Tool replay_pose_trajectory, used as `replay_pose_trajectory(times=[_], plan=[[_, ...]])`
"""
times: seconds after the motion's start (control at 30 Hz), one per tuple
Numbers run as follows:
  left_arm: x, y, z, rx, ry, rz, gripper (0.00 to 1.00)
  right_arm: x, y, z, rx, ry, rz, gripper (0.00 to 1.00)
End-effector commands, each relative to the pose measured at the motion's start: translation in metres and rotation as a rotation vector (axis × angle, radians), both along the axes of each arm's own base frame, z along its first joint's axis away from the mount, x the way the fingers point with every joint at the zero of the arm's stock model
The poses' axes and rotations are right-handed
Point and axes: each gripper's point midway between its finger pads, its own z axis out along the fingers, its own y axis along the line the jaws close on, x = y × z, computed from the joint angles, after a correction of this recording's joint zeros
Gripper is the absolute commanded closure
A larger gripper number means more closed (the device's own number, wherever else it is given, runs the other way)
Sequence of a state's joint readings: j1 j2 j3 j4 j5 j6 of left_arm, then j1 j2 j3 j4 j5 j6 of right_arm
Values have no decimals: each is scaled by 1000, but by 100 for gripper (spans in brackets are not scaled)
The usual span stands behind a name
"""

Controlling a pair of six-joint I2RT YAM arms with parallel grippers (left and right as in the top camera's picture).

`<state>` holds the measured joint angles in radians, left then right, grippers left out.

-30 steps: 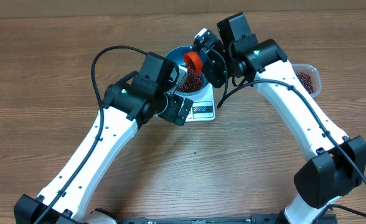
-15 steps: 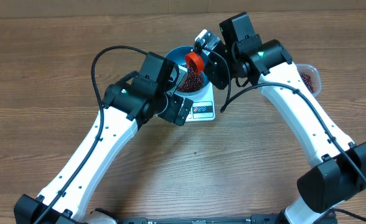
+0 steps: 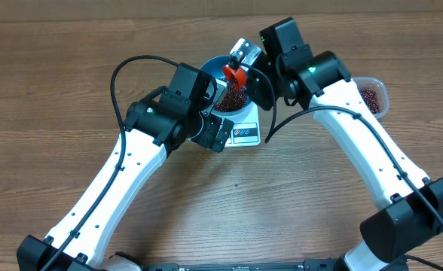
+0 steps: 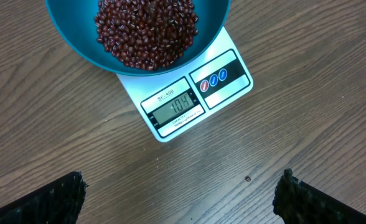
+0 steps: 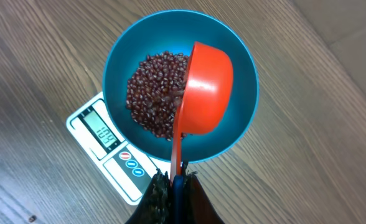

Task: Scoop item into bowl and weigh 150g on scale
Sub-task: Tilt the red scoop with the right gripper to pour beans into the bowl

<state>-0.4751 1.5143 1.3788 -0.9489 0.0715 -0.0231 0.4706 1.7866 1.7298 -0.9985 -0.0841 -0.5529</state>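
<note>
The blue bowl (image 5: 239, 68) stands on the white scale (image 5: 117, 171) and holds a heap of dark red-brown beans (image 5: 152, 93). My right gripper (image 5: 177, 180) is shut on the handle of a red scoop (image 5: 208, 87), whose cup hangs tipped on its side over the bowl. In the overhead view the scoop (image 3: 234, 73) is above the beans (image 3: 233, 96). My left gripper (image 4: 182, 180) is open over bare wood just in front of the scale (image 4: 226, 78), with nothing between its fingers. The scale's display (image 4: 178, 106) reads 104.
A clear plastic tub (image 3: 371, 96) with more beans sits to the right, beyond the right arm. Both arms crowd the bowl (image 3: 214, 66) from either side. Black cables loop off each arm. A tiny dark speck (image 4: 248, 179) lies on the wood.
The right wrist has rolled and the scoop has turned further onto its side, shifting slightly up and left over the bowl. The left arm has not moved.
</note>
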Motion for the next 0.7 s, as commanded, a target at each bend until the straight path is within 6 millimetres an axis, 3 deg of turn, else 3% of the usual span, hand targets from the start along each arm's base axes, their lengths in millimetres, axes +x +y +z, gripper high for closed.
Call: replay_pose_trajectory(times=[0.0,0.67], plan=[[-1,1,7,-18,-16,8,0,2,-2,30,-30,-103,-18,96],[-1,1,7,-18,-16,8,0,3,0,33,-107,-158,-39,97]])
